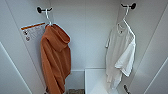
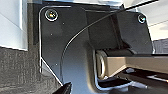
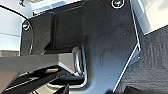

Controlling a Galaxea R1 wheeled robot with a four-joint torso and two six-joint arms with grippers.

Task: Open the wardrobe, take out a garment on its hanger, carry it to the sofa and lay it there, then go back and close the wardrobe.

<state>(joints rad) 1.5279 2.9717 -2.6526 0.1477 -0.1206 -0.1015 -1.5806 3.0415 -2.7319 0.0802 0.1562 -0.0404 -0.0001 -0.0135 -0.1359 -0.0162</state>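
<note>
Open wardrobe (image 1: 86, 37), garment (image 1: 121, 53) on hanger (image 1: 125, 20), hem cut off

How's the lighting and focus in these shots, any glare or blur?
Head view: even, soft light, whole picture blurred; white shirt nearly blends into the pale wardrobe wall, orange hooded garment stands out. Left and right wrist views: dark, soft, with bright glints on the round fittings.
</note>
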